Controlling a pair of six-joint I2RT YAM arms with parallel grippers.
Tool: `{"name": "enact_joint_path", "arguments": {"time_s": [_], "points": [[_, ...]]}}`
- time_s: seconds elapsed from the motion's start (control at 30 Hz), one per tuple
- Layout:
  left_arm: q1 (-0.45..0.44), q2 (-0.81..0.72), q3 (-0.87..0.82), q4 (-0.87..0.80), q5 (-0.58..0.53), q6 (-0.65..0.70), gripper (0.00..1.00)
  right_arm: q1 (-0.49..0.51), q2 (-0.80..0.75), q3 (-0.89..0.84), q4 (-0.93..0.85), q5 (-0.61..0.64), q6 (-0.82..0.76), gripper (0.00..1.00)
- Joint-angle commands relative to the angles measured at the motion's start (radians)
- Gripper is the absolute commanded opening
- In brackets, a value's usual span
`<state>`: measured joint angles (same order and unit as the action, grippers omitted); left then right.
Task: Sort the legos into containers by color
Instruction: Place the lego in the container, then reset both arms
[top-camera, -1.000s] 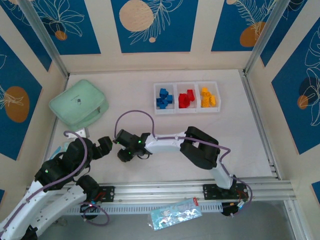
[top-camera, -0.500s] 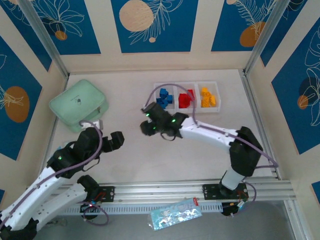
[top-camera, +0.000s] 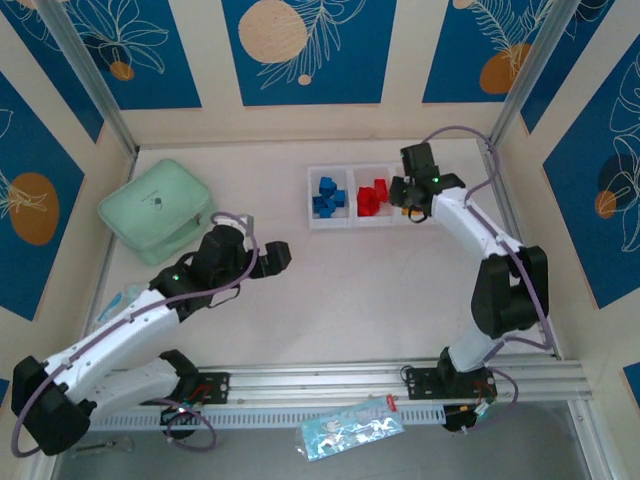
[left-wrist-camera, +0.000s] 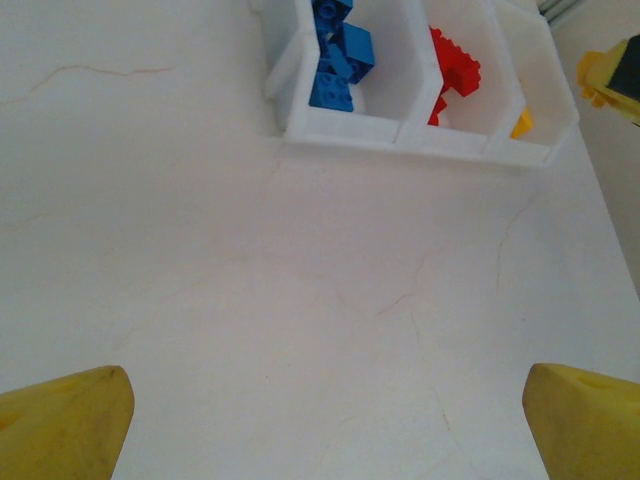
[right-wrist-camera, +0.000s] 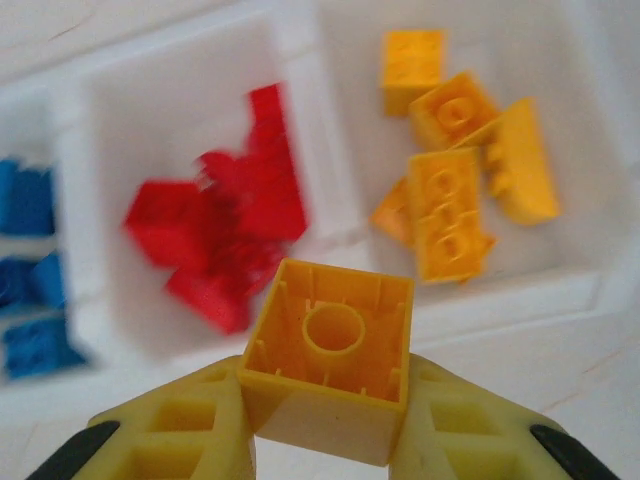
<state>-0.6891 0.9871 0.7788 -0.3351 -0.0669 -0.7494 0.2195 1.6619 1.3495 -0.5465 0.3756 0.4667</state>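
From above, the tray (top-camera: 372, 224) is sitting near the desk's far edge, with blue legos (top-camera: 328, 197) and red legos (top-camera: 373, 197) lying in separate bins. The right pincer (top-camera: 412, 203) is hanging over the yellow bin (top-camera: 432, 212). The left pincer (top-camera: 276, 258) is hovering mid-desk, near a mint case (top-camera: 155, 212).

The left wrist view is showing its pincer spread wide, carrying nothing and facing the tray.

The right wrist view is showing its pincer clamping a yellow lego (right-wrist-camera: 330, 355) above the tray's near rim, with more yellow ones (right-wrist-camera: 450, 210) lying in their bin. This is probably the last piece, so releasing it should be finishing the sort.
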Motion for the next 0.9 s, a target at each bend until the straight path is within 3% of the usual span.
{"name": "enact_joint_path", "arguments": {"time_s": [0.0, 0.2, 0.4, 0.63, 0.87], "points": [[0.017, 0.038, -0.002, 0.105, 0.039, 0.033, 0.99, -0.055, 0.095, 0.091, -0.008, -0.005, -0.042, 0.30], [0.034, 0.091, -0.016, 0.148, 0.044, 0.036, 0.99, -0.116, 0.290, 0.279, -0.032, 0.000, -0.068, 0.33], [0.058, 0.095, -0.026, 0.153, 0.033, 0.037, 0.99, -0.111, 0.366, 0.381, -0.057, -0.017, -0.115, 0.58], [0.114, 0.071, -0.023, 0.119, -0.029, 0.081, 0.99, -0.090, 0.160, 0.198, 0.010, 0.025, -0.111, 0.84], [0.256, 0.008, -0.054, 0.021, -0.357, 0.233, 0.99, -0.074, -0.204, -0.262, 0.298, 0.142, -0.179, 0.97]]}}
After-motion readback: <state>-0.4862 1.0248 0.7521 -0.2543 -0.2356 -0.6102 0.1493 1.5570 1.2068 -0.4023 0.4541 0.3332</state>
